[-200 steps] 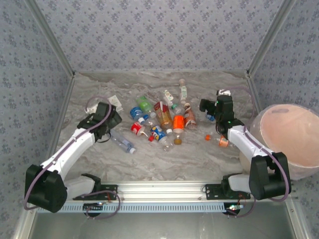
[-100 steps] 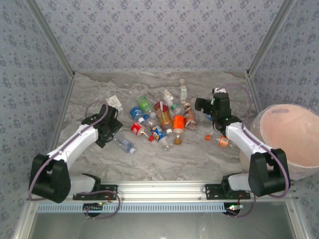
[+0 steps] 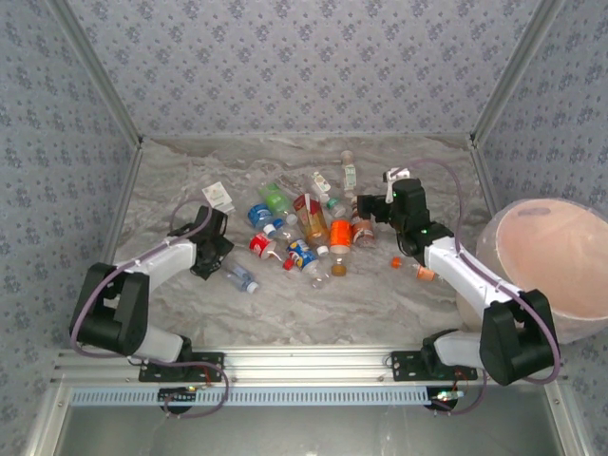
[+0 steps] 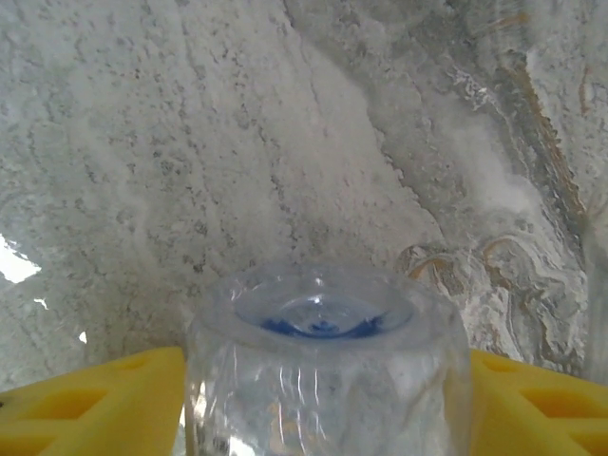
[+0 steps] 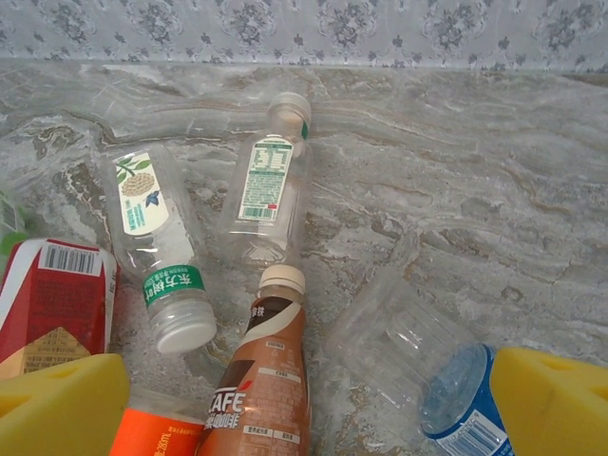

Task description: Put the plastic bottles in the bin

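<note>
L hand [image 3: 218,258] is down on the counter [image 3: 313,313] at left, yellow pads [image 4: 85,404] tight on both flanks of a clear bottle [image 4: 323,380]. That reads as a clamp, w/ the bottle lying diag in the top view and its rounded end poking out ahead. R hand [image 5: 309,404] hovers w/ fingers wide apart over the pile of bottles [image 3: 309,228], a brown CAFE bottle [image 5: 261,380] betw them, neck pointing away. Key bit: the bin [image 3: 560,261] sits far right beside the R arm, w/ the whole pile betw it and the L hand, so prob a long cross-counter carry, and R is much nearer.
</note>
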You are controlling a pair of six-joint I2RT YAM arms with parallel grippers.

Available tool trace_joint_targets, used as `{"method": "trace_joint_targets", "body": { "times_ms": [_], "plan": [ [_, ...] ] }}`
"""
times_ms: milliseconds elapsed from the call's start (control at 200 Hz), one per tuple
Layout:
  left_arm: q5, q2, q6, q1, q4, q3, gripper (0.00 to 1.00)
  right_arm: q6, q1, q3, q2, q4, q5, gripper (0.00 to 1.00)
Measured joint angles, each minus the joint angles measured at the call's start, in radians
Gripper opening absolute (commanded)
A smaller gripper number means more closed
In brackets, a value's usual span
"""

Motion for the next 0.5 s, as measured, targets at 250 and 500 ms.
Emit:
{"method": "trace_joint_targets", "body": {
  "times_ms": [250, 500],
  "plan": [
    [0.018, 0.011, 0.054, 0.006, 0.061, -0.008, 0.55, -0.048, 0.061, 0.029, -0.027, -0.025, 0.009, 1.0],
    [0.016, -0.119, 0.174, 0.013, 0.099, -0.013, 0.52, -0.016, 0.091, 0.029, -0.093, -0.058, 0.006, 1.0]
  ]
}}
